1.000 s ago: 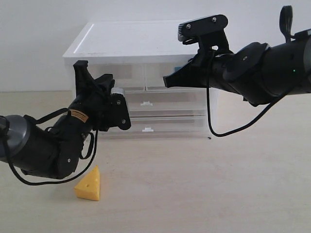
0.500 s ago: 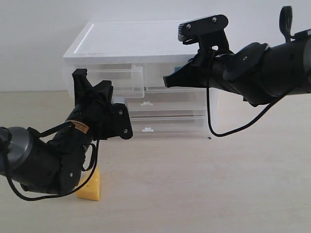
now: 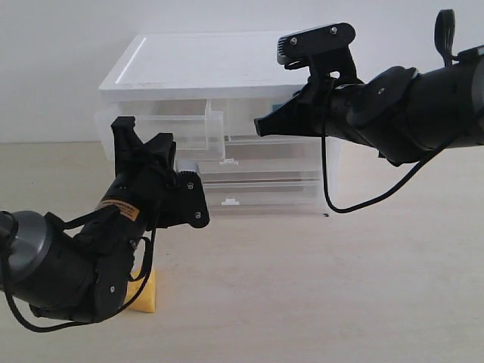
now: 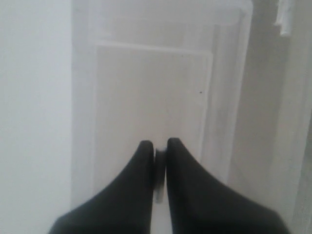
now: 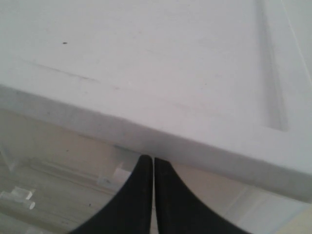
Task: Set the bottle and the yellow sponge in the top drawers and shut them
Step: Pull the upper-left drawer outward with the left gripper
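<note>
The top left drawer (image 3: 170, 130) stands pulled out from the white cabinet (image 3: 204, 64). My left gripper (image 3: 186, 164) is shut on its small white tab handle (image 4: 159, 163), and the drawer's bare translucent inside (image 4: 151, 97) shows beyond the fingers. My right gripper (image 3: 259, 125) is shut, its tips (image 5: 153, 163) against the front of the top right drawer (image 3: 240, 113) just under the lid (image 5: 170, 73); I see nothing between them. The yellow sponge (image 3: 146, 292) lies on the table, mostly hidden by the left arm. The bottle shows as a blue patch through the front of the top right drawer.
Two full-width drawers (image 3: 257, 193) with white tabs sit shut below the top pair. The beige table (image 3: 325, 287) stretches in front of the cabinet. A black cable (image 3: 329, 189) hangs from the right arm.
The top left drawer has slid out of the cabinet as my left gripper drew back and down with its handle. The left arm now covers most of the sponge. The right arm has stayed put.
</note>
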Available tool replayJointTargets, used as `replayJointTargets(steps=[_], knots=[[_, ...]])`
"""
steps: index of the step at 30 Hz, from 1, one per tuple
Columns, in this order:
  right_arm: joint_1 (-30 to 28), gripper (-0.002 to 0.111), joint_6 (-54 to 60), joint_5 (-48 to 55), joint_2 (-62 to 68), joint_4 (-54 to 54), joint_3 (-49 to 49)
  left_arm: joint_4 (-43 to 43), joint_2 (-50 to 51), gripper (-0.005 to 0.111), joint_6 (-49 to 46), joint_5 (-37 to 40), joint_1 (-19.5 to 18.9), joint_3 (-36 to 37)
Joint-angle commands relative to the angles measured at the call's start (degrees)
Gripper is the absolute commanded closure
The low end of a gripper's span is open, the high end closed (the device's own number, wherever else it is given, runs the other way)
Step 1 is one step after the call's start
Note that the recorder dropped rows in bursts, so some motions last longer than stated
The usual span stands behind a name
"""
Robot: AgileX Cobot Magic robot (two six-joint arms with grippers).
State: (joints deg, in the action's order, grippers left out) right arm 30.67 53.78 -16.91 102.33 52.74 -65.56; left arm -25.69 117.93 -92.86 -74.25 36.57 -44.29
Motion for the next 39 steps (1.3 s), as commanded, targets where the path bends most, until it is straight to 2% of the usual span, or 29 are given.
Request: replayJointTargets(steps=[1,12,20,26,39], knots=[[-0.4,0.108,0.2,-4.2,-0.5,-1.0,-0.9,-1.5,-0.3,0.103,2.1,4.3,2.0,2.1],[-0.4,0.108,0.1,-3.6,-0.5,-1.0,-0.9,-6.0,-1.1,0.103,1.9,4.3,4.6,3.0],[-0.4,0.108,0.1,-3.4,-0.5,-1.0,-0.9,-6.7,-1.7,0.103,2.1,4.3,4.8,4.9],[-0.4,0.108,0.1,-3.3,-0.5,-1.0,-0.9,-9.1,-1.9,0.103,2.1,4.3,7.3,5.3],[-0.4,0.108,0.1,-3.3,-0.5,-1.0,-0.9,-12.2,-3.1,0.103,2.5,4.3,10.1,6.2]])
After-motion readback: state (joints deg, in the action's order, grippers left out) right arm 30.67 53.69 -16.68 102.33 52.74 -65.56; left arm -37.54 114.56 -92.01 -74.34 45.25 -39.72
